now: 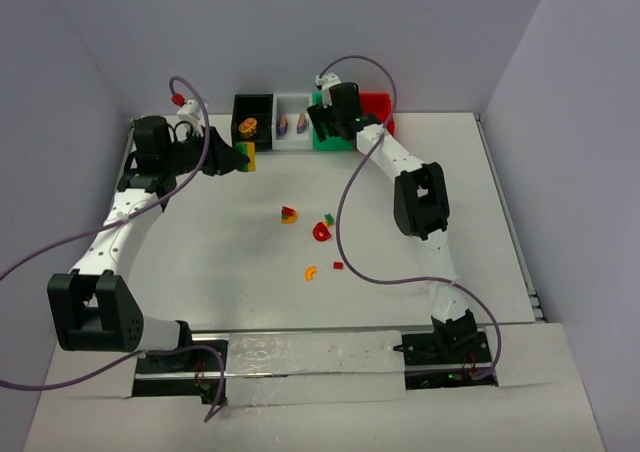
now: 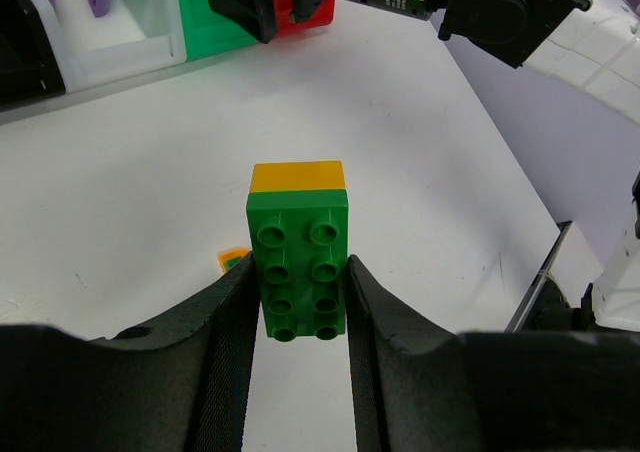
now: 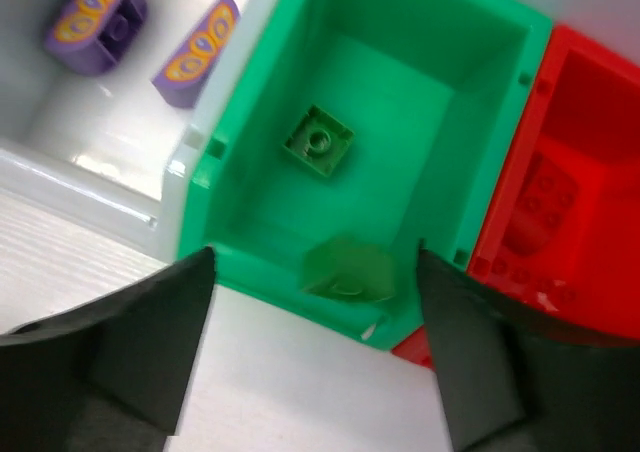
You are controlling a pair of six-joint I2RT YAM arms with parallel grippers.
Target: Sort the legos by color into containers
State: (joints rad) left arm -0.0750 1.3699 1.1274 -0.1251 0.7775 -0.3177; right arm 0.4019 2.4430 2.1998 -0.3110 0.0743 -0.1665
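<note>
My left gripper [image 1: 243,158] is shut on a green brick with an orange-yellow brick stacked on it [image 2: 298,262], held above the table near the black bin [image 1: 252,122]. My right gripper [image 1: 325,122] is open over the green bin [image 3: 480,132]. A blurred green piece [image 3: 350,268] hangs between its spread fingers, touching neither. A small green brick [image 3: 318,142] lies in the green bin. The white bin [image 1: 293,107] holds two purple pieces [image 3: 195,54]. The red bin [image 3: 590,102] holds red bricks [image 3: 545,197]. An orange piece [image 1: 246,125] lies in the black bin.
Loose legos lie mid-table: a red, yellow and green stack [image 1: 289,214], a red curved piece [image 1: 322,233], a small green piece [image 1: 329,218], an orange curved piece [image 1: 311,271] and a tiny red piece [image 1: 338,266]. The four bins stand in a row at the back wall.
</note>
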